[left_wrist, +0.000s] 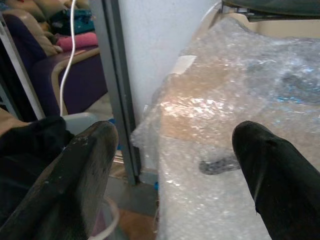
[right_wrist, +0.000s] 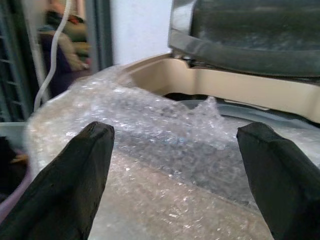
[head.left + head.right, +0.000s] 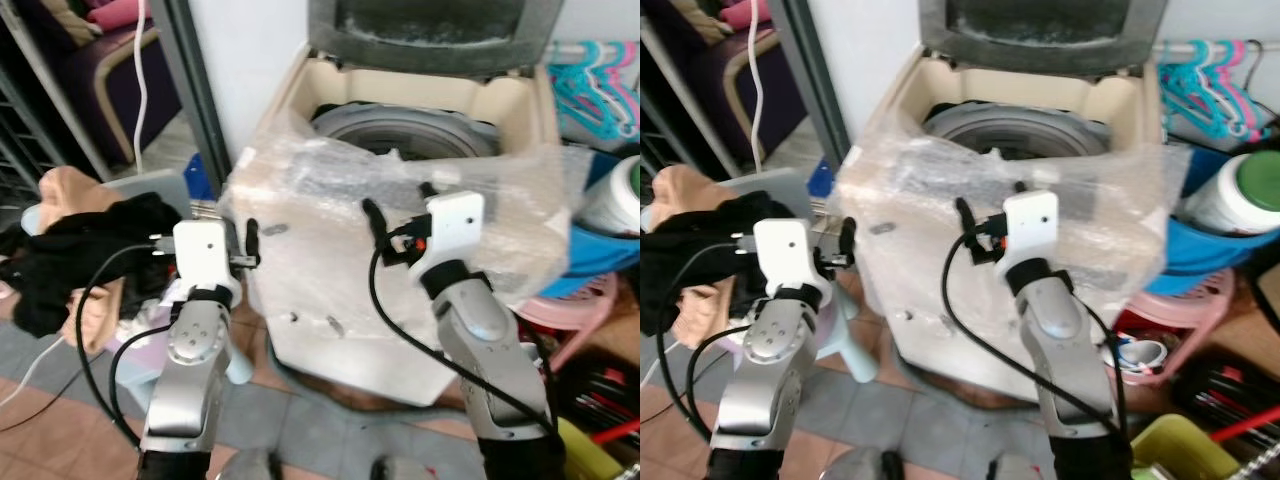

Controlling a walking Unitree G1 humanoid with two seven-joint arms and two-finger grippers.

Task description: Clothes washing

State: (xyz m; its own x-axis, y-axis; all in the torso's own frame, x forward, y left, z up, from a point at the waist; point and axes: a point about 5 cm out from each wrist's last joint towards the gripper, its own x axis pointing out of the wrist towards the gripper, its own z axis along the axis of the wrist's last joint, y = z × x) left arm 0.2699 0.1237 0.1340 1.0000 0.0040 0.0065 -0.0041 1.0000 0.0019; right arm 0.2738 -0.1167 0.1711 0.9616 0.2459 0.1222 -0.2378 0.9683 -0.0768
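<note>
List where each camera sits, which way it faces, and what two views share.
Left eye, right eye: on the head, facing down at a cream top-loading washing machine wrapped in clear bubble wrap; both silver arms show.
Left wrist: looks along the open left gripper at the wrap's corner.
Right wrist: looks along the open right gripper over the wrap to the raised grey lid.
Shared: the wrap.
</note>
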